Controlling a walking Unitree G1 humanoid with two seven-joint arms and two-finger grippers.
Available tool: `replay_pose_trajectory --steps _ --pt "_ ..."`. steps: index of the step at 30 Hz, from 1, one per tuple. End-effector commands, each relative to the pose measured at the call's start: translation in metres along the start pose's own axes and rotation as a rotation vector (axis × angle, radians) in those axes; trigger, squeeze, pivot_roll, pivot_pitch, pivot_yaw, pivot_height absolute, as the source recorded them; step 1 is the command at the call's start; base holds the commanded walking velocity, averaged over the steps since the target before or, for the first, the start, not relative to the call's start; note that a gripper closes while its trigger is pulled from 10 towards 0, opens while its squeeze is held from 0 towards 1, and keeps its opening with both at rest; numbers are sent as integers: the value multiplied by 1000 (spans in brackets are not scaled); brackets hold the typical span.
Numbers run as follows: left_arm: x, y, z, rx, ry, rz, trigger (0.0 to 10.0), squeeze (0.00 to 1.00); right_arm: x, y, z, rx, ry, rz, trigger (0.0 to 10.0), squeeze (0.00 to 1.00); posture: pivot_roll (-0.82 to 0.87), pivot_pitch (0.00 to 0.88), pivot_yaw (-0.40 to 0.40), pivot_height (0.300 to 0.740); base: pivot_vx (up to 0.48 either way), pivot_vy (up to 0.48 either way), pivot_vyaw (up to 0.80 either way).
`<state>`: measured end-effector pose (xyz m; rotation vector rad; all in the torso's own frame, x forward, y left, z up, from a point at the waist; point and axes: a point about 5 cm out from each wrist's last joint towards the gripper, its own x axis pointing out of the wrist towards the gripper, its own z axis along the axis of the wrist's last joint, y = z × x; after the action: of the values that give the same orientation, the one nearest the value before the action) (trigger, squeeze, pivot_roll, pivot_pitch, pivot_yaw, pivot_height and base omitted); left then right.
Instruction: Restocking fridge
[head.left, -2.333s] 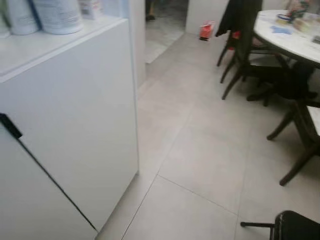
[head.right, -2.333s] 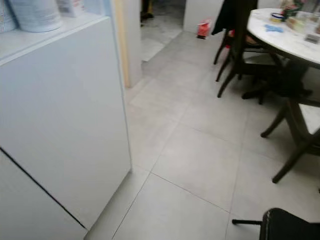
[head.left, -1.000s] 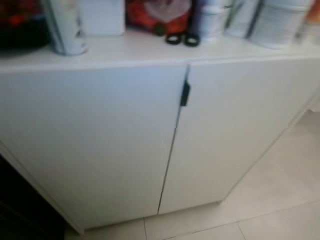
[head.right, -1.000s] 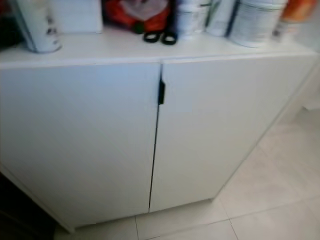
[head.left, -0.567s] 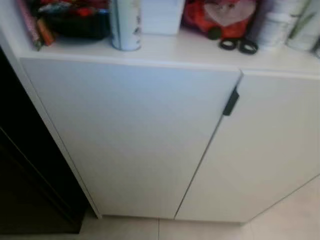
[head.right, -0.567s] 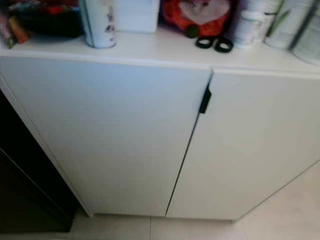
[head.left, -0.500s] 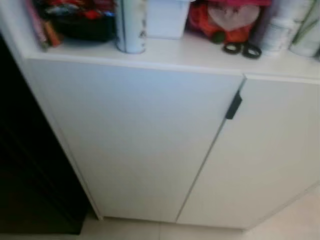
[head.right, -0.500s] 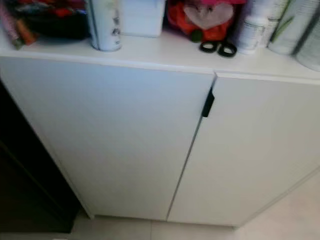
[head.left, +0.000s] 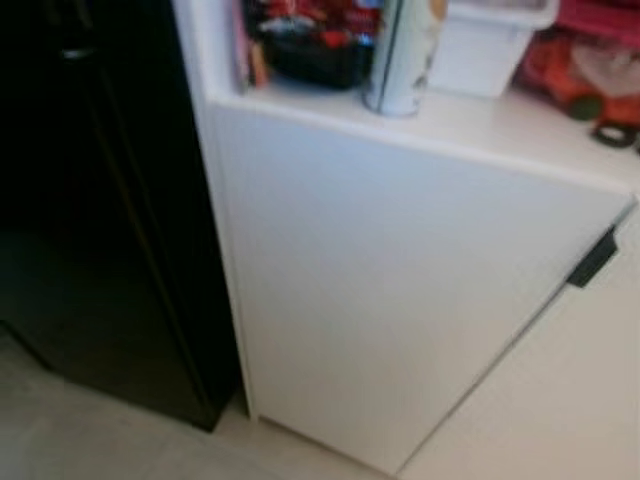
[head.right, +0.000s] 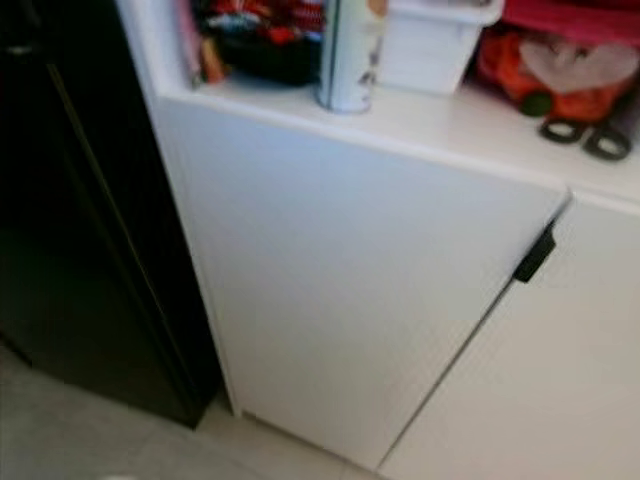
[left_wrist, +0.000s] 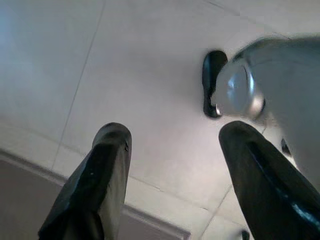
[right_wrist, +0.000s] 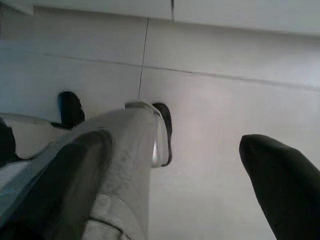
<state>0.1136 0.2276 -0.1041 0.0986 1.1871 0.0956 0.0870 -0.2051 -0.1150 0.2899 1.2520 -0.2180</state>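
Observation:
A black fridge (head.left: 90, 200) stands at the left, its dark door shut, right beside a white cabinet (head.left: 400, 290). My left gripper (left_wrist: 175, 165) hangs above the pale tiled floor, open, with nothing between its fingers. My right gripper (right_wrist: 175, 185) also hangs over the floor, open and empty. In both wrist views my own silver leg (right_wrist: 125, 165) and black foot (left_wrist: 212, 82) show beyond the fingers.
The cabinet has a black door handle (head.left: 592, 262). On its top stand a tall pale can (head.left: 403, 50), a white box (head.left: 490, 40), a dark bowl of red packets (head.left: 315, 40), an orange-red toy (head.right: 560, 65) and black scissor loops (head.right: 585, 135). Grey floor tiles (head.left: 60, 440) lie below.
The camera has swung further left: the cabinet has slid right in the picture and the black fridge has come into view. The dining table and chairs seen earlier are out of frame.

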Motion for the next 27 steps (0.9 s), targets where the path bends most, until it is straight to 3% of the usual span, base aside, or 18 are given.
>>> replay_pose_trajectory --steps 1,5,22,27 --pt "0 2 0 16 9 4 10000 0 0 0 -2 10 5 -6 10000 0 38 0 -62 740 0 0 0" --pt "0 1 -1 7 11 -2 10000 0 0 0 -2 37 -5 -7 10000 0 35 0 -61 740 0 0 0" --pt "0 0 -3 7 22 -12 10000 0 0 -2 0 -9 -20 -12 10000 0 56 0 -58 740 0 0 0" --pt "0 0 -3 1 23 -13 10000 0 0 -2 1 1 -29 -29 10000 0 63 0 -61 740 0 329 0"
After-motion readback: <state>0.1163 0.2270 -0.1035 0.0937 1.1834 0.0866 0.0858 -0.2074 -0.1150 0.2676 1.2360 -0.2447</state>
